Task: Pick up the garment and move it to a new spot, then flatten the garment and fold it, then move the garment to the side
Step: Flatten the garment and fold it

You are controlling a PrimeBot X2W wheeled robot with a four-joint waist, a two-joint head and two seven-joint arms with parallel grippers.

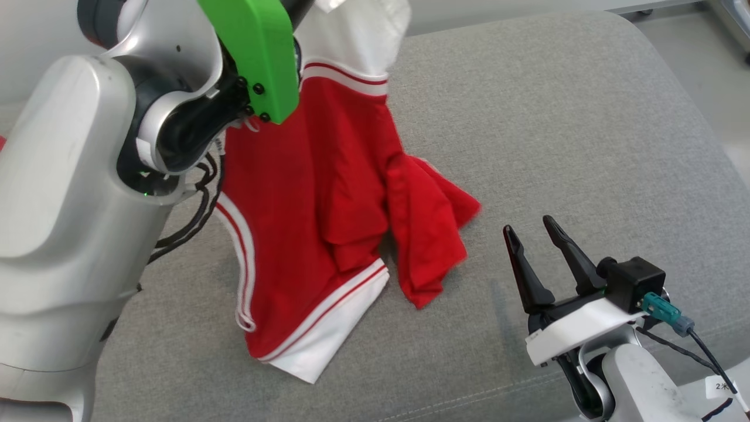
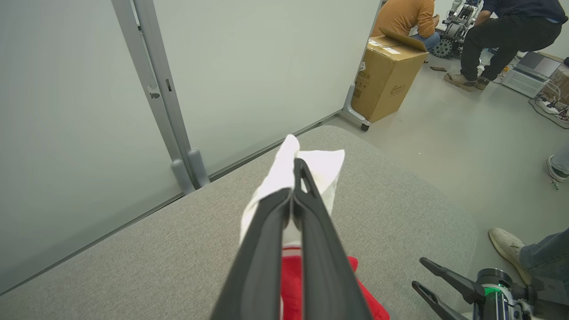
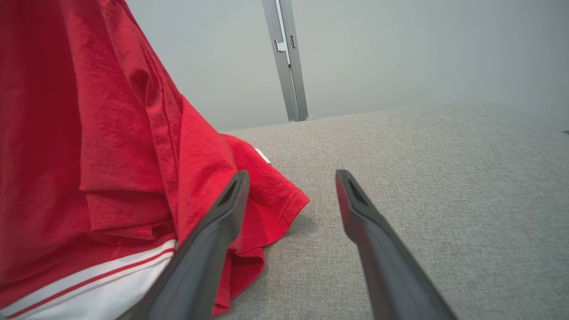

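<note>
The left gripper point(image 2: 294, 189), fingers pressed together, pinches the white edge of a red shirt point(image 1: 304, 193) and holds it up at the far left. The shirt's lower part rests on the grey cushion point(image 1: 556, 117). The right gripper point(image 1: 529, 225), fingers spread wide and empty, sits near right, just beside the shirt.
</note>
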